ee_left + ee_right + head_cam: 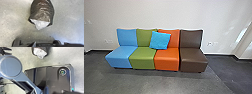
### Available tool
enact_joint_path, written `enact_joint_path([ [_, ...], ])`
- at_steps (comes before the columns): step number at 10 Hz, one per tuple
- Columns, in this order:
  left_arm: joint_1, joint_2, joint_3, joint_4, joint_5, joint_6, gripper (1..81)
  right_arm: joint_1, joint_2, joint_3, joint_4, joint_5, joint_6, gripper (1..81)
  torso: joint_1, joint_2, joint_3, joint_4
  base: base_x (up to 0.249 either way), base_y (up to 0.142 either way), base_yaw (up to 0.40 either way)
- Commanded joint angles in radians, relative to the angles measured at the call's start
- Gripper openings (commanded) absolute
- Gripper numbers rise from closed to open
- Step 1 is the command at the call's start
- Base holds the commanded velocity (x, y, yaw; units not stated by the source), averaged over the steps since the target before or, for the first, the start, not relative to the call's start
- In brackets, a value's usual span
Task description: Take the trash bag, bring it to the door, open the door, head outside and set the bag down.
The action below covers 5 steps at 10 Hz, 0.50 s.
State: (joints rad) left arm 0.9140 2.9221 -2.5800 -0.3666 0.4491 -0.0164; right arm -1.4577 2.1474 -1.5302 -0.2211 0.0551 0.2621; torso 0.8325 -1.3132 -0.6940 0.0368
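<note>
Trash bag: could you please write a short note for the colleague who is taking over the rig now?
Left gripper: cannot tell.
Right gripper: cannot tell.
Trash bag: ahead of the base, pale material at its near end; held or resting, unclear.
Robot: faces a row of seats.
Done: pick-up unconfirmed.
To do: door, going outside, putting bag down.
</note>
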Motion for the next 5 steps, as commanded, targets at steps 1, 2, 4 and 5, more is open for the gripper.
enact_joint_path([
  [1, -0.123, 0.006, -0.04, -0.045, 0.072, -0.002, 81.1, 0.033, -0.058, 0.027, 0.008, -0.054, 0.002, 81.1, 0.063, -0.098, -0.093, 0.0, 0.0, 0.0, 0.0],
  [2, -0.123, 0.01, -0.04, -0.043, 0.074, -0.002, 81.1, 0.039, -0.067, 0.029, 0.009, -0.054, 0.003, 81.1, 0.077, -0.122, -0.1, 0.0, 0.0, 0.0, 0.0],
  [4, -0.123, 0.016, -0.04, -0.043, 0.074, -0.002, 81.1, 0.071, -0.096, 0.039, 0.006, -0.049, 0.046, 81.1, 0.113, -0.179, -0.147, 0.0, 0.0, 0.0, 0.0],
  [5, -0.123, 0.017, -0.039, -0.043, 0.074, -0.002, 81.1, 0.102, -0.123, 0.073, 0.008, -0.049, 0.057, 81.1, 0.136, -0.215, -0.181, 0.0, 0.0, 0.0, 0.0],
])
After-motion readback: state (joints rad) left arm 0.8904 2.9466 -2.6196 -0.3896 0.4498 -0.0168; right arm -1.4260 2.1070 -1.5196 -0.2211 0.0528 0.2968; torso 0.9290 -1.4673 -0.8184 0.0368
